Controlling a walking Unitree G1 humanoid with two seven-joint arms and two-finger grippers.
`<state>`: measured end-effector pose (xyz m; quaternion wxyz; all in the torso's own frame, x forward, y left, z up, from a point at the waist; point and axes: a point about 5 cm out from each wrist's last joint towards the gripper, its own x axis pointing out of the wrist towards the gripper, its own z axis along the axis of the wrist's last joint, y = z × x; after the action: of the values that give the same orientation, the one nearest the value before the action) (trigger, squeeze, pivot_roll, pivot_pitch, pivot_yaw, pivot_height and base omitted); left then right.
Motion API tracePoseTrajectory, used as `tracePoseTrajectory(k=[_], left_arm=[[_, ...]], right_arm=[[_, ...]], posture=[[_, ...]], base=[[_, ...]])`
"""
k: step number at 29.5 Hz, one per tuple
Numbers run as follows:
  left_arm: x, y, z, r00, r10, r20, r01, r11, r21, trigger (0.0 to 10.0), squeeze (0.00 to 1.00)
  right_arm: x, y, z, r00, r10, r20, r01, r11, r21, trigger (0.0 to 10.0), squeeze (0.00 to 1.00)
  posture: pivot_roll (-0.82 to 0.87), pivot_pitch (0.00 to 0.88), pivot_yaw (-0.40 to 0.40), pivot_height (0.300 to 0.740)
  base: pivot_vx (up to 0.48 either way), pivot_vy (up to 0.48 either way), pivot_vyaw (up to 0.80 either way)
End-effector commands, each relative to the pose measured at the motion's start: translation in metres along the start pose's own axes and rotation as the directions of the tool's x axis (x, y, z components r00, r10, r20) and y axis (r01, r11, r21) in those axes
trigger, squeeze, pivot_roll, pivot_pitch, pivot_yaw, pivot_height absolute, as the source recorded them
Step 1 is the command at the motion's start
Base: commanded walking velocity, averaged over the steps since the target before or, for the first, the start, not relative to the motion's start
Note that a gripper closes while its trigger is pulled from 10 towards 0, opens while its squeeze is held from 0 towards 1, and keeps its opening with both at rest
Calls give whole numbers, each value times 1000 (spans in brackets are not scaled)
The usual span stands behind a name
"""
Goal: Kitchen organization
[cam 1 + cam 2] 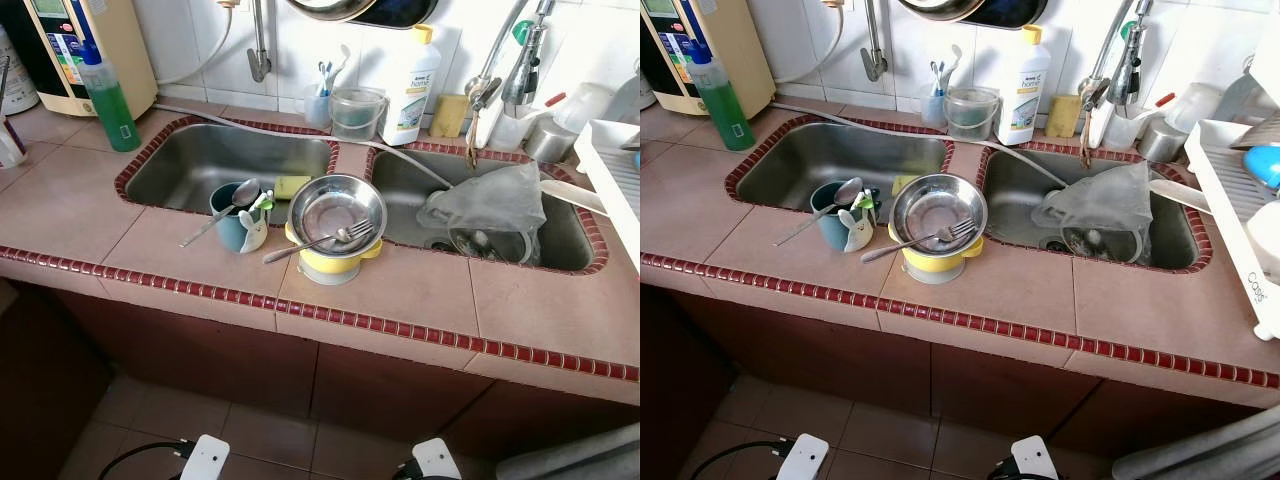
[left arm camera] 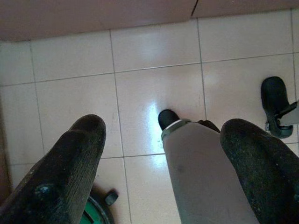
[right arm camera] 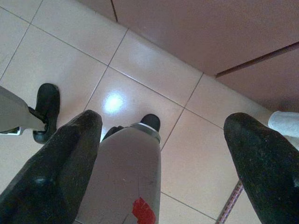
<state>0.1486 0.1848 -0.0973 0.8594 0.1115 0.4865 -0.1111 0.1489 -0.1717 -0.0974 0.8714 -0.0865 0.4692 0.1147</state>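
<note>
On the tiled counter [image 1: 90,200] between two sinks a steel bowl [image 1: 337,213] with a fork [image 1: 320,242] across it sits on a yellow bowl [image 1: 330,263]. Beside it stands a teal mug [image 1: 232,225] holding a spoon [image 1: 232,202]. A yellow sponge [image 1: 291,185] lies in the left sink. In the right sink [image 1: 560,240] a grey plastic bag [image 1: 487,205] covers some dishes. Both arms hang down: my left gripper [image 2: 163,158] and my right gripper [image 3: 163,158] are open over the floor tiles, holding nothing.
A green soap bottle [image 1: 108,95] and a water dispenser [image 1: 85,45] stand at the back left. A white detergent bottle [image 1: 410,85], a clear cup [image 1: 357,112] and a tap [image 1: 500,70] line the back wall. A white dish rack [image 1: 615,175] sits at the right.
</note>
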Motion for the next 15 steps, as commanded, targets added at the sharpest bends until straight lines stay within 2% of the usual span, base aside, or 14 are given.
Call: tracePoseTrajectory(k=[1, 7, 15], left_arm=[[0, -1, 1, 1000, -7, 4, 7, 1000, -3, 10000, 0], [0, -1, 1, 1000, -11, 13, 11, 1000, -18, 10000, 0], [-1, 1, 3, 999, -20, 48, 19, 1000, 15, 10000, 0]], right_arm=[[0, -2, 0, 1000, -10, 7, 10, 1000, 17, 10000, 0], [0, -1, 0, 1000, -7, 13, 7, 1000, 19, 10000, 0], [-1, -1, 1, 1000, 0, 24, 0, 1000, -3, 10000, 0]], posture=[[-48, 34, 15, 740], [-49, 39, 18, 740], [-47, 53, 21, 740]], base=[[0, 0, 0], [0, 0, 0], [0, 0, 0]])
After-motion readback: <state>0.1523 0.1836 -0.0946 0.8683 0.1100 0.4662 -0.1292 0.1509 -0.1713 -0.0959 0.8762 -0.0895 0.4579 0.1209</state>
